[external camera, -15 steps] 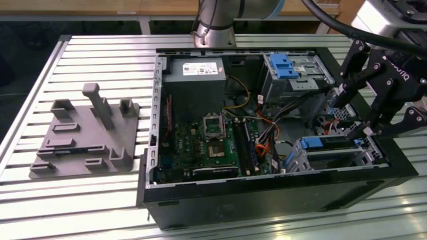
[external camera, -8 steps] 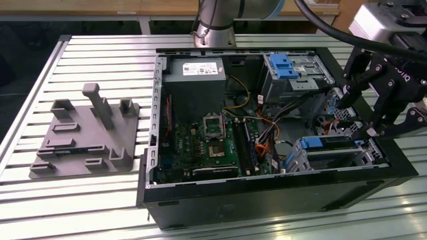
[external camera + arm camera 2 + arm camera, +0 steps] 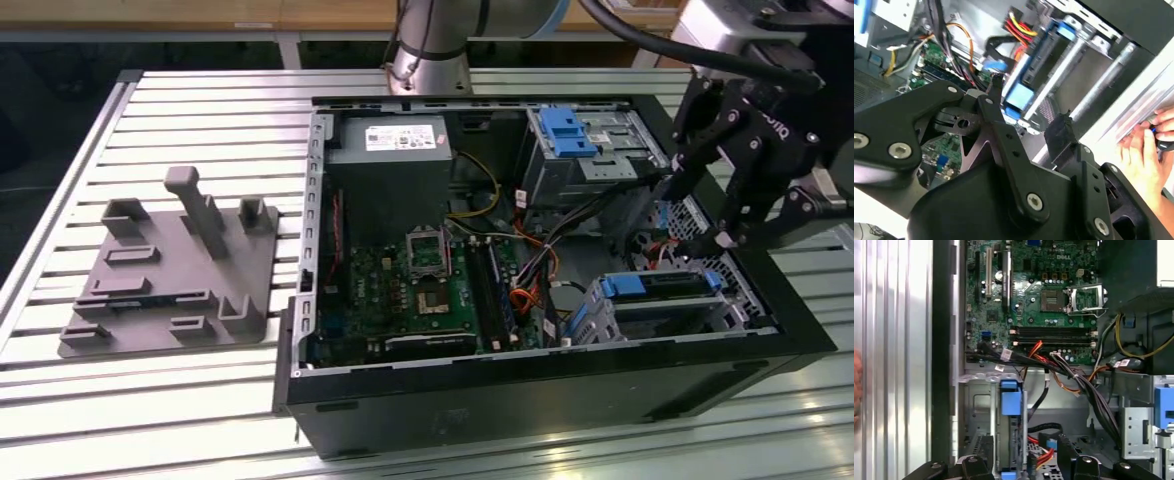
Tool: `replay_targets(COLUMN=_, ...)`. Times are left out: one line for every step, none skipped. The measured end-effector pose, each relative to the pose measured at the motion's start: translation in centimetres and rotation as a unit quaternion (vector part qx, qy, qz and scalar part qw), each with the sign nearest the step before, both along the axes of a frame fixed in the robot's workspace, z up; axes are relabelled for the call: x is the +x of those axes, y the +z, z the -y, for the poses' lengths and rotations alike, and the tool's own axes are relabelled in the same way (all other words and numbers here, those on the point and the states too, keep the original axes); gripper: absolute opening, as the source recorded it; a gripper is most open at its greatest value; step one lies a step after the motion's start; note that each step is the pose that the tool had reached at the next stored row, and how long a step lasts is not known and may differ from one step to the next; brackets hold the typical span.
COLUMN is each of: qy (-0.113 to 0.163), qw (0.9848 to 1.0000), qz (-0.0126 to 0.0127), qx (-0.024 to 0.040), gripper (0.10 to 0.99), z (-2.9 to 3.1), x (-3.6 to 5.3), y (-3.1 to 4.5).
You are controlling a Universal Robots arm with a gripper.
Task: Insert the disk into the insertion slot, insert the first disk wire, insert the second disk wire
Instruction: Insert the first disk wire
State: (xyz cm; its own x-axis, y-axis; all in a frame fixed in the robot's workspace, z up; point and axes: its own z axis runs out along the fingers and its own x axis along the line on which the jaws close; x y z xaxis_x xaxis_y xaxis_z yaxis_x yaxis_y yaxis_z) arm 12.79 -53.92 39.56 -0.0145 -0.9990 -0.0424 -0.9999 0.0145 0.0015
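An open computer case lies on its side on the slotted aluminium table, so its drive bays face up toward the arm. A grey fixture rests well apart, at the exterior view's left. At that view's right the insertion slot holds the disk, its blue carrier seated between the cage walls, so that step looks done. The gripper hangs just above, fingers spread and holding nothing. Loose wires trail beside the cage; whether any is plugged in I cannot tell.
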Motion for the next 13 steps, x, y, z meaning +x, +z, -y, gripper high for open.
replay_targets(qy=0.0, qw=1.0, qz=0.0, qx=-0.0022, gripper=0.616, z=-0.4, x=0.06, y=-0.06)
replay_targets(qy=0.0, qw=1.0, qz=0.0, qx=-0.0048, gripper=0.616, z=-0.7, x=0.17, y=-0.11)
replay_targets(qy=0.0, qw=1.0, qz=0.0, qx=-0.0076, gripper=0.616, z=-0.91, x=0.33, y=-0.16)
replay_targets(qy=0.0, qw=0.9999, qz=0.0, qx=-0.0104, gripper=0.616, z=-1.08, x=0.51, y=-0.21)
replay_targets(qy=0.0, qw=0.9999, qz=0.0, qx=-0.0129, gripper=0.616, z=-1.19, x=0.74, y=-0.26)
replay_targets(qy=0.0, qw=0.9999, qz=-0.0001, qx=-0.0146, gripper=0.616, z=-1.24, x=1.05, y=-0.33)
replay_targets(qy=0.0, qw=0.9999, qz=-0.0004, qx=-0.0164, gripper=0.616, z=-1.26, x=1.4, y=-0.4)
replay_targets(qy=0.0, qw=0.9998, qz=-0.0009, qx=-0.0184, gripper=0.616, z=-1.28, x=1.73, y=-0.44)
replay_targets(qy=0.0, qw=0.9998, qz=-0.0015, qx=-0.0202, gripper=0.616, z=-1.28, x=2.06, y=-0.49)
replay_targets(qy=0.0, qw=0.9998, qz=-0.0022, qx=-0.0218, gripper=0.616, z=-1.28, x=2.4, y=-0.56)
replay_targets(qy=0.0, qw=0.9997, qz=-0.0027, qx=-0.0234, gripper=0.616, z=-1.28, x=2.74, y=-0.62)
replay_targets(qy=0.0, qw=0.9997, qz=-0.0031, qx=-0.0251, gripper=0.616, z=-1.29, x=3.09, y=-0.68)
replay_targets(qy=0.0, qw=0.9996, qz=-0.0035, qx=-0.0276, gripper=0.616, z=-1.3, x=3.4, y=-0.74)
